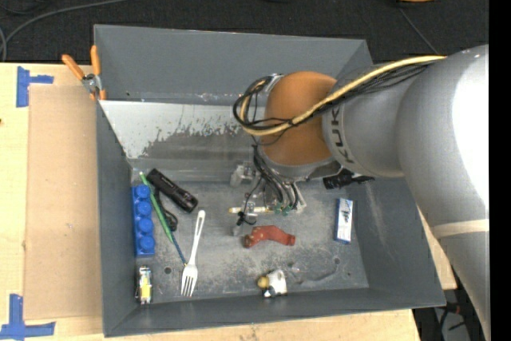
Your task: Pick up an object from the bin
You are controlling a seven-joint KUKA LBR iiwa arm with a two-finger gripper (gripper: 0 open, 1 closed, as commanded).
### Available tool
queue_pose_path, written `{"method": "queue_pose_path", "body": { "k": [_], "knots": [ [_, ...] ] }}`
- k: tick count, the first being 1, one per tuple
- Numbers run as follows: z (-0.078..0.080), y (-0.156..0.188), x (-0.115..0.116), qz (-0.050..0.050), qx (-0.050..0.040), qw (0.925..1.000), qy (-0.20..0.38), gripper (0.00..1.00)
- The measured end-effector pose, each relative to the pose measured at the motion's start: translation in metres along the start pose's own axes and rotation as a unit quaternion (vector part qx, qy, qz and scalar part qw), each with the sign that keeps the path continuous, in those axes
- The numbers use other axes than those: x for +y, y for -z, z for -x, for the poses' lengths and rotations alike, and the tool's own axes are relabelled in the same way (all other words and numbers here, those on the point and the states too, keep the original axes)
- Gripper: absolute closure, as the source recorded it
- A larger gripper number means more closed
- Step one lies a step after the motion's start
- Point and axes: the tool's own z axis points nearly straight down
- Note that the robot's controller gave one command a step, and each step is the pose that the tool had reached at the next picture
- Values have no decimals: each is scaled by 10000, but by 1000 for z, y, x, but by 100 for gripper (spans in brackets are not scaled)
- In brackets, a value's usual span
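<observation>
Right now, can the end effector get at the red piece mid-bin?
Probably yes: the end effector hangs right by the red piece, which lies alone on the bin floor, the fork well apart.

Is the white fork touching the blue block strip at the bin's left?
Apart. The camera view shows a plain gap, with a green stick lying in it, between the white fork and the blue block strip.

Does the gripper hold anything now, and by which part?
It cannot be told; the gripper is low over the red curved piece.
</observation>
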Motion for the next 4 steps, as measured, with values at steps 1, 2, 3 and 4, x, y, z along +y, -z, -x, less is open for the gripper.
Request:
{"method": "queue_pose_path", "body": {
  "k": [1, 2, 3, 4],
  "knots": [
    [0, 0, 1, 10, -4, 10000, 3, 100],
    [0, 0, 1, 10, -4, 10000, 1, 100],
    [-1, 58, -30, 6, 30, 9997, -254, 100],
    [1, 107, -60, 6, 21, 9990, -452, 100]
  ]
}}
